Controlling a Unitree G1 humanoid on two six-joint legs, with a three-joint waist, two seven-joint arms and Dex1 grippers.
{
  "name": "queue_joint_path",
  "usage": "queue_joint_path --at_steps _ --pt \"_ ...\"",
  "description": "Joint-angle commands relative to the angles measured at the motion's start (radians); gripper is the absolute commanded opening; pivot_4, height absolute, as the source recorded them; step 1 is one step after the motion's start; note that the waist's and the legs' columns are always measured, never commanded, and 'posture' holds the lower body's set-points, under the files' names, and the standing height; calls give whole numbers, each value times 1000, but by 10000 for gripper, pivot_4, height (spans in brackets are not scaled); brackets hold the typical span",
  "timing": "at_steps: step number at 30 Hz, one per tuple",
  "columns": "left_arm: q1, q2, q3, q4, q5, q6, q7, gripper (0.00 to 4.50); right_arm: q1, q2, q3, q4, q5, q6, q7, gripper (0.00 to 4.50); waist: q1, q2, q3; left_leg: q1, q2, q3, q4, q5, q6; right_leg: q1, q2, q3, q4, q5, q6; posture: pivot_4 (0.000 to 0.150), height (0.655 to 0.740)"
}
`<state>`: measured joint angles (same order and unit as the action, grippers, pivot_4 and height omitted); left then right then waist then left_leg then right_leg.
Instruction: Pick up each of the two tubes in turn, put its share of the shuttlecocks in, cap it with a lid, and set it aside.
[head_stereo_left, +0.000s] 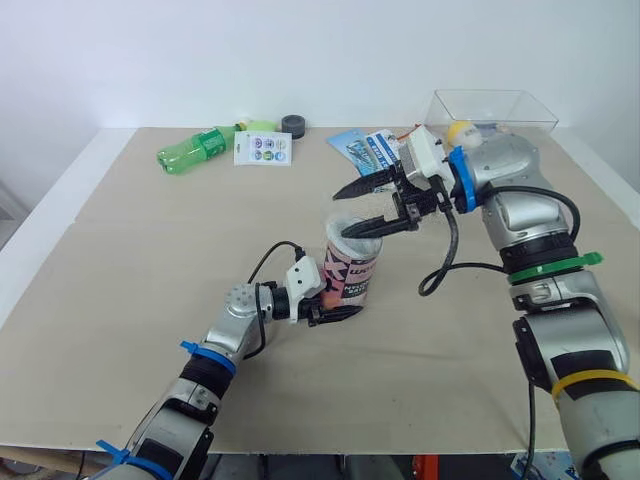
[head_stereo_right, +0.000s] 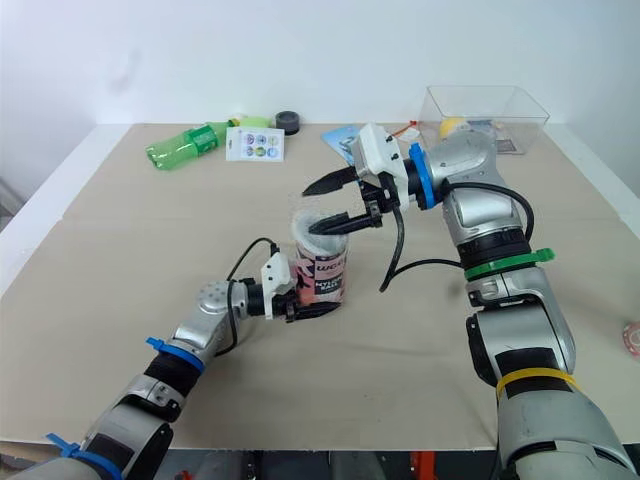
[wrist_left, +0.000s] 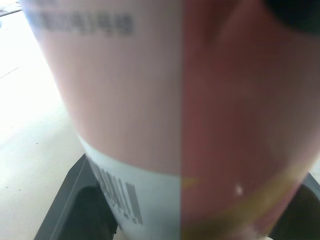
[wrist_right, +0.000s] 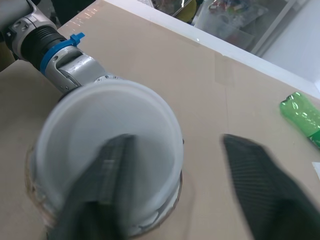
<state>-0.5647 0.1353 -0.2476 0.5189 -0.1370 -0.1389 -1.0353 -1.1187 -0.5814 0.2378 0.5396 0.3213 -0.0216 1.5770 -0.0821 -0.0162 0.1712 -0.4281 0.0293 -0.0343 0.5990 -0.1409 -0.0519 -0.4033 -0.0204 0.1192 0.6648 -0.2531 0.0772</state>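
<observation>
1. Tube (head_stereo_left: 350, 270) stands upright near the middle of the table (head_stereo_left: 150, 260), pink and white print, barcode on the side facing my left wrist camera.
2. My left fingers (head_stereo_left: 333, 308) are clamped on the tube low down, near its base, one finger on the near side, the other behind it. Black finger parts show at both sides of the tube in the left wrist view.
3. White lid (wrist_right: 145, 130) sits on the tube's top opening. Can't tell if it is pressed fully home.
4. My right fingers (head_stereo_left: 342, 213) are spread apart, holding nothing. They reach in over the tube from the far right side.
5. The lower right finger lies across the lid's top. The upper one is up in the air above it, off the lid.
6. Green bottle (head_stereo_left: 195, 150) lies on its side near the far edge, toward the far left corner.
7. Sticker card (head_stereo_left: 263, 148) is just beside the bottle, with a black ring (head_stereo_left: 293, 124) behind the card at the far edge.
8. Blue packets (head_stereo_left: 365, 148) lie flat near the far edge, behind my right fingers.
9. Clear bin (head_stereo_left: 520, 108) is at the far right corner, with something yellow inside. Well apart from the tube.
</observation>
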Motion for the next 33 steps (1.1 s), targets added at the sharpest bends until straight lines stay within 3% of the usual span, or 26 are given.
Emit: queue_joint_path --at_steps 1,2,3,17,22,33 --pt "37 34 -7 31 26 11 -1 27784 -27 -5 2 2 31 -21 37 6987 0 0 0 0 0 0 0 0 0 0 0 0 0 0 0 1500 7400" --pt "39 37 -8 30 29 10 0 27784 -28 -4 0 5 33 -22 37 938 -1 0 0 0 0 0 0 0 0 0 0 0 0 0 0 1500 7400" --pt "41 41 -9 28 32 6 2 27784 -29 -4 -2 5 38 -17 37 362 -2 0 0 0 0 0 0 0 0 0 0 0 0 0 0 1500 7400" --pt "57 69 -2 -22 19 -3 6 27784 -76 -50 -120 -4 80 120 31 362 -7 0 1 0 1 0 0 0 0 -1 1 0 0 0 -2 1500 7400" --pt "49 70 -8 1 27 -2 0 27784 -104 -144 -5 -116 110 158 37 362 -9 1 1 -1 1 0 -1 -1 0 -1 1 1 0 -3 -5 1500 7400" --pt "38 43 -10 18 21 4 6 27784 -56 -102 52 -184 57 71 37 362 -8 1 0 -1 0 0 1 -2 2 -1 0 1 0 -3 -4 1500 7400"
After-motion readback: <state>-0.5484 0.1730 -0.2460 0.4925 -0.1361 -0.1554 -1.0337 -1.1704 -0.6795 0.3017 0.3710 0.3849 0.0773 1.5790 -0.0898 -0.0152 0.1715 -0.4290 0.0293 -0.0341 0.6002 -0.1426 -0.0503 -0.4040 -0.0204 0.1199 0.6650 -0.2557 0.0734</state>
